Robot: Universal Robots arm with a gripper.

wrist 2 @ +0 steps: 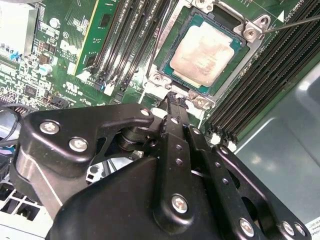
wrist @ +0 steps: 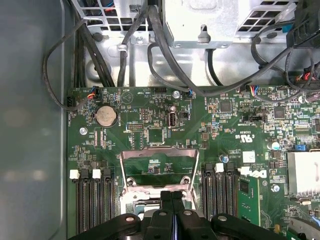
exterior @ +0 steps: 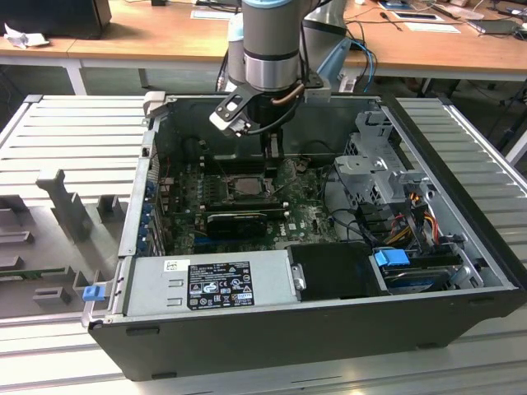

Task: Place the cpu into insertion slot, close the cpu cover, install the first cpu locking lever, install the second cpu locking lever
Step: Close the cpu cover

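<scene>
Fingers (wrist 2: 176, 130) pressed together, empty, tips just beside socket (wrist 2: 251, 34) edge; cpu (wrist 2: 207, 52) seated; cpu cover (wrist: 159, 153) raised open.

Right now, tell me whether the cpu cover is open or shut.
Open. In the first wrist view the cpu cover stands swung up; the second wrist view shows the cpu lying uncovered.
</scene>
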